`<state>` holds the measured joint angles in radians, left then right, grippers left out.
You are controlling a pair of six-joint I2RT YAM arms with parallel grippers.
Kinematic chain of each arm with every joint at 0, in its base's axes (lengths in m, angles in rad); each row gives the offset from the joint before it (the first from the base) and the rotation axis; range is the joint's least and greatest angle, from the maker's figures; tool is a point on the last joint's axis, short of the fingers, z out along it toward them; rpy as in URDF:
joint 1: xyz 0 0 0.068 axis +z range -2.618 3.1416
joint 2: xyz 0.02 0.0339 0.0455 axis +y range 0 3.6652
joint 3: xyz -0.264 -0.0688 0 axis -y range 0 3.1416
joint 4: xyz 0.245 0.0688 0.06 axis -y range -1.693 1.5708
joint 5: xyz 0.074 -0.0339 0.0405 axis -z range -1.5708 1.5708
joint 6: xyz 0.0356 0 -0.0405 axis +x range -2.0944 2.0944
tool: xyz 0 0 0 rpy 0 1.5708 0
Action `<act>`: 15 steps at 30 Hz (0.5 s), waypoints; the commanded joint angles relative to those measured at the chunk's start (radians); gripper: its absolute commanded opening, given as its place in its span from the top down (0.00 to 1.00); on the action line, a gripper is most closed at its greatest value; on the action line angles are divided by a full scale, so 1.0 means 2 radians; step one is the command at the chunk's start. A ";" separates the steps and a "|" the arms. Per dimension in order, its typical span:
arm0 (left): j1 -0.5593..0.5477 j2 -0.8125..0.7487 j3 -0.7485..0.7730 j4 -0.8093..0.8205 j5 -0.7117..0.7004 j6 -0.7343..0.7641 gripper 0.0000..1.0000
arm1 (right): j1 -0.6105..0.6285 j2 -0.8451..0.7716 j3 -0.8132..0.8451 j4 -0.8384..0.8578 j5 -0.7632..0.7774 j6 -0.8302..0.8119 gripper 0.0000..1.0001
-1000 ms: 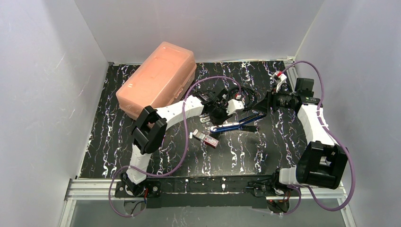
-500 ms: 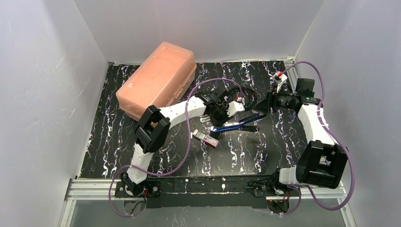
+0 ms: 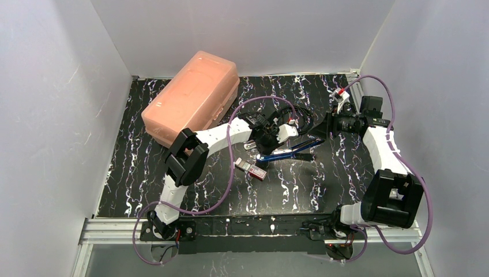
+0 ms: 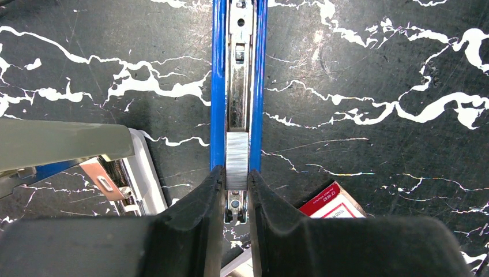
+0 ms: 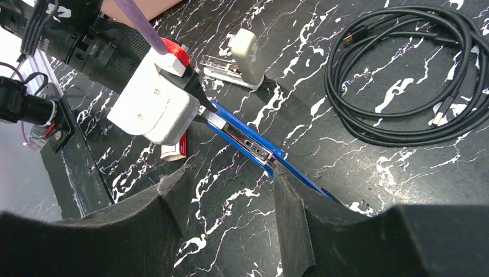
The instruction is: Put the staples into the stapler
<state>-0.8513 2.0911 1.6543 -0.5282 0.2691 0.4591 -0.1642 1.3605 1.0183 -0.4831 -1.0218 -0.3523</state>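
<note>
The blue stapler (image 3: 288,151) lies opened on the black marbled table, its metal channel (image 4: 239,69) facing up. My left gripper (image 4: 236,182) is shut on a silver strip of staples (image 4: 237,158). The strip sits between the blue rails at the channel's near end. In the top view the left gripper (image 3: 266,141) is over the stapler's left end. The red staples box (image 4: 331,202) lies just beside it, and it is also seen as the staples box (image 3: 252,168). My right gripper (image 5: 230,202) is open above the stapler's far end (image 5: 300,179), holding nothing.
A grey-and-white second stapler (image 5: 242,55) lies open close to the left gripper. A coiled black cable (image 5: 403,75) rests behind the blue stapler. A large salmon-pink plastic case (image 3: 193,98) fills the back left corner. White walls enclose the table.
The left arm's elbow has shifted slightly right and its wrist has sunk slightly. Both grippers' jaws stand as before.
</note>
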 commanded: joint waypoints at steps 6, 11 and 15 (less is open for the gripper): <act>-0.002 -0.006 0.015 -0.014 -0.002 0.000 0.95 | -0.006 0.005 0.002 -0.013 -0.017 -0.013 0.40; -0.002 -0.007 0.017 -0.014 -0.002 0.001 0.95 | -0.006 0.007 0.002 -0.015 -0.018 -0.014 0.40; -0.002 -0.007 0.015 -0.014 -0.004 0.002 0.95 | -0.007 0.008 0.002 -0.016 -0.019 -0.015 0.40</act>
<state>-0.8513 2.0911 1.6543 -0.5285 0.2687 0.4599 -0.1707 1.3701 1.0183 -0.5034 -1.0286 -0.3698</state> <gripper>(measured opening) 0.161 0.598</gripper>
